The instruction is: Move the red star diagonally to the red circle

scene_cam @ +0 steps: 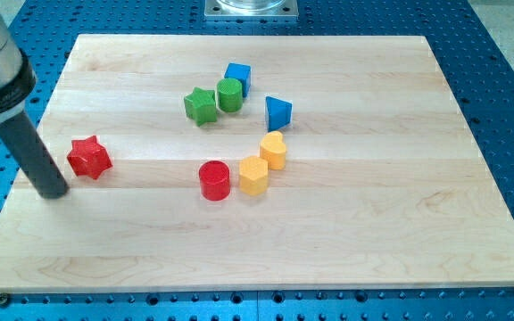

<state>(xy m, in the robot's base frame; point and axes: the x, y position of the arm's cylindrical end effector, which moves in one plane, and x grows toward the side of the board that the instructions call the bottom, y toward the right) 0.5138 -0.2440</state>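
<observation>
The red star (89, 158) is a small, chunky block with blunt points, lying flat on the wooden board (346, 241) near its left edge. Its top face is a shade lighter than its sides. The red circle (214, 180) is a short upright cylinder of the same red, standing flat on its round base. It sits well apart from the red star, toward the view's right and slightly lower toward the view's bottom, near the board's middle. Bare wood lies between the two, and neither block is tilted.
</observation>
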